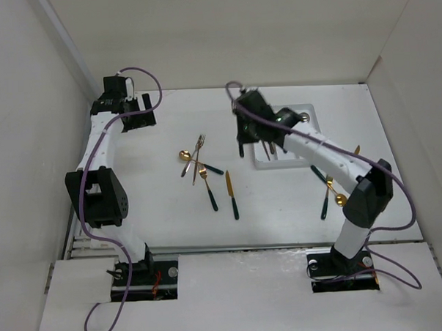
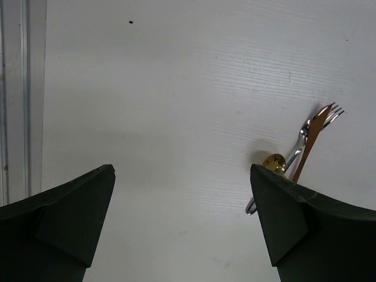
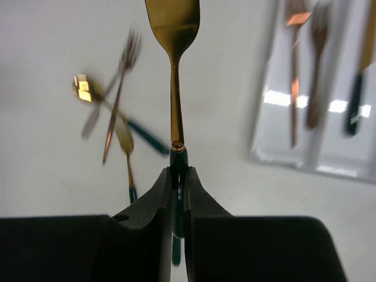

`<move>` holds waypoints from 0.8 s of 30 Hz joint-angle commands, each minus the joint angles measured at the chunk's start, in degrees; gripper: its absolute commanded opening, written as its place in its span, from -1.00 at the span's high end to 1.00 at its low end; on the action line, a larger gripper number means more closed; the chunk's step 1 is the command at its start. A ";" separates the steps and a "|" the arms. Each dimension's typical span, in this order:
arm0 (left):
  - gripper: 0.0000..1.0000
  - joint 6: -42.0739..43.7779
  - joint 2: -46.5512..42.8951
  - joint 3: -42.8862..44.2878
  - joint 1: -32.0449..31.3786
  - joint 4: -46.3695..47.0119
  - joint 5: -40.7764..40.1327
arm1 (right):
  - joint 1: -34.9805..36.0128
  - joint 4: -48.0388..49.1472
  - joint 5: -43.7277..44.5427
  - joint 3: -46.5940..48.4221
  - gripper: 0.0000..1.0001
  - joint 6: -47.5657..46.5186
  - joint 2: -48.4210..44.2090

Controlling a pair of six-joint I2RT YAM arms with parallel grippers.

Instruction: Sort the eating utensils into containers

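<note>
The work surface is a white table (image 1: pixel 172 211) closed in by plain white walls.

Right gripper (image 3: pixel 178 169): pressed together on the dark green handle of a gold-headed utensil (image 3: pixel 174 88), gripped just below the gold collar. The head points away from the wrist camera and is cut by the frame edge, so its type cannot be determined. In the top view this gripper hangs above the table just left of the white tray (image 1: pixel 309 116), much of which is hidden by the arm.

In the right wrist view the tray's compartments hold several gold and dark-handled pieces. They are too blurred to assign to compartments.

Left gripper (image 2: pixel 181 170): fingers (image 2: pixel 70 217) spread wide with nothing between them, above bare table at the far left.

At mid-table lies a crossed heap of utensils (image 1: pixel 197 163), including a gold spoon (image 2: pixel 273 161). Just beside the heap are a dark-handled fork (image 1: pixel 210 191) and a gold-bladed knife (image 1: pixel 230 191). A further small group (image 1: pixel 328 190) lies beside the right arm.
</note>
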 commanded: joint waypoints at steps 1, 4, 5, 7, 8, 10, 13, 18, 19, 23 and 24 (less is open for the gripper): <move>-1.00 0.56 -2.27 0.47 0.64 -0.29 0.25 | -8.03 -0.49 3.08 8.40 1.00 -7.86 -2.50; -1.00 0.56 -2.27 0.47 0.64 -0.29 -1.06 | -11.82 0.83 3.87 10.00 1.00 -12.43 1.63; -1.00 0.56 -2.27 0.47 0.64 -0.29 -1.68 | -12.61 1.62 3.87 10.00 1.00 -13.58 2.77; -1.00 0.56 -2.79 0.47 0.64 -0.29 -2.91 | -14.10 4.17 3.25 10.53 1.00 -15.43 6.03; -1.00 0.56 -2.79 0.47 0.64 -0.29 -2.92 | -15.41 4.87 2.73 11.40 1.00 -16.22 7.17; -1.00 0.56 -2.79 -0.06 1.25 -0.29 -2.92 | -16.91 6.02 1.94 12.90 1.00 -16.22 10.93; -1.00 0.56 -2.79 -0.06 1.25 -0.29 -3.44 | -18.94 7.25 -0.43 14.93 1.00 -16.22 15.33; -1.00 0.56 -2.79 -0.06 1.78 -0.29 -3.44 | -20.35 6.37 -1.14 19.14 1.00 -16.84 21.58; -1.00 0.56 -2.79 -0.06 1.78 -0.29 -3.44 | -20.35 5.68 -1.14 19.14 1.00 -16.84 22.29; -1.00 0.56 -2.79 -0.06 2.31 -0.29 -3.44 | -20.35 5.67 -2.20 16.25 1.00 -16.31 23.70; -1.00 0.56 -2.27 -0.06 2.31 -0.29 -3.44 | -20.35 6.19 -2.20 15.46 1.00 -16.31 24.22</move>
